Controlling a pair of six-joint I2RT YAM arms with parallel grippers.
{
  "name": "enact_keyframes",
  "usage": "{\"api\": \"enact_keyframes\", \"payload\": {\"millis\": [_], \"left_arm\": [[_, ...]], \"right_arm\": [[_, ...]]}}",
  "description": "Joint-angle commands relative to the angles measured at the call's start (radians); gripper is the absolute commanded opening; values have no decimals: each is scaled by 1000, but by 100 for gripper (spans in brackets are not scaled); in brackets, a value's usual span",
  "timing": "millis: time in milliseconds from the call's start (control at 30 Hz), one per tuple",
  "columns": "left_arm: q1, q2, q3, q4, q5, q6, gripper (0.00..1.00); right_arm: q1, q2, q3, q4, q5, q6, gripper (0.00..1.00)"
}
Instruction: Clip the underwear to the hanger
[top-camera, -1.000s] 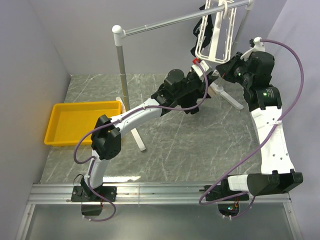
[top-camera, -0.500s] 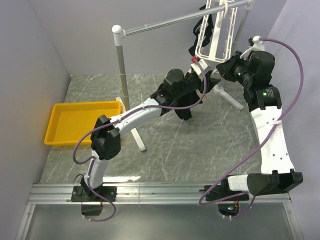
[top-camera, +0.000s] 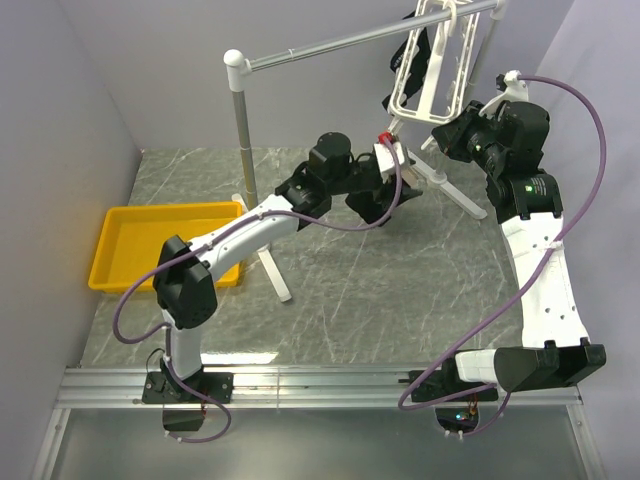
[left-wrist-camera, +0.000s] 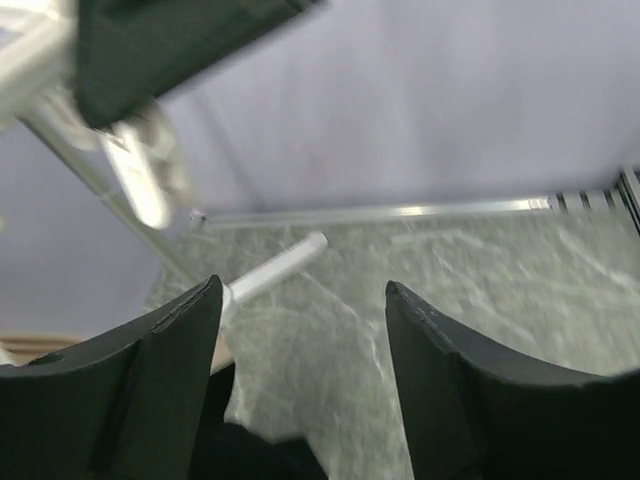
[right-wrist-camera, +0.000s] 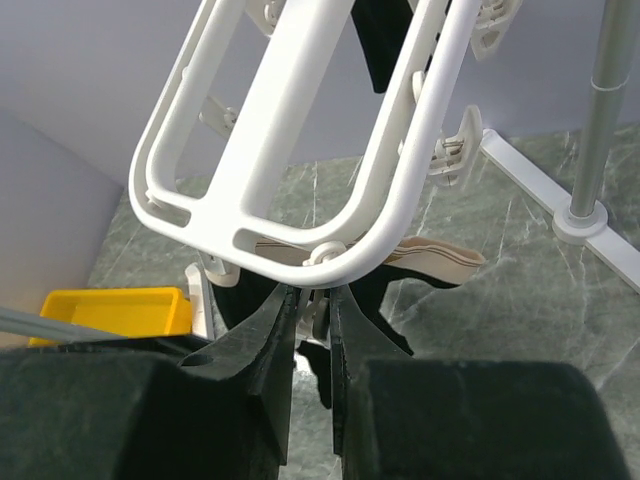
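1. The right claw (right-wrist-camera: 308, 295) had its jaws nearly together. They appeared to pinch a small white clip (right-wrist-camera: 318, 258) hanging under the low end bar of the hanger (right-wrist-camera: 300, 100).
2. The underwear (right-wrist-camera: 437, 262) hung just beyond that claw's fingertips and a little below the bar. Its tan waistband ran crosswise, and black cloth showed on both sides of the jaws. Whether the clip had bitten the cloth could not be told.
3. The hanger's long axis rose up and away from the right claw, tilted.
4. The left claw (left-wrist-camera: 300, 300) stood wide open with nothing between its fingers. In the overhead view it sat lower than the hanger and to its left, apart from it, so the right claw was the nearer one.
5. The coming move likely turned on the waistband's edge meeting the clip's mouth right at the right claw's tips.
6. The grey marbled table (top-camera: 400, 290) lay well below both claws. The rail stand (top-camera: 340, 42) carrying the hanger stood behind them, and a yellow tray (top-camera: 160, 245) sat well off to the left claw's left. Plain walls closed in on both sides.
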Motion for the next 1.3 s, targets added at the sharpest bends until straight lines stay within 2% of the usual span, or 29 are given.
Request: {"api": "enact_keyframes", "payload": {"millis": [0,233,400,800,1067,1133,1267], "left_arm": [[-11,-59,-38,-131,93,175,72],[-74,-38,-63,-285,-48,460,73],[-113,49,6,-339,-160,520,74],[-150,279,233,-316,-510,680,78],[-150,378,356,-356,-574,853,87],[-150,382,356,-343,-579,867,91],[-150,393,366,-349,-570,892,93]], "right_arm": [[3,-30,5,55,11,-3,0],[5,-24,20,40,11,4,0],[6,-28,25,32,14,6,0],[20,-34,52,-2,20,-6,0],[46,-54,31,-19,46,-34,0],[49,-54,31,-20,49,-39,0],[51,-57,34,-26,47,-39,0]]}}
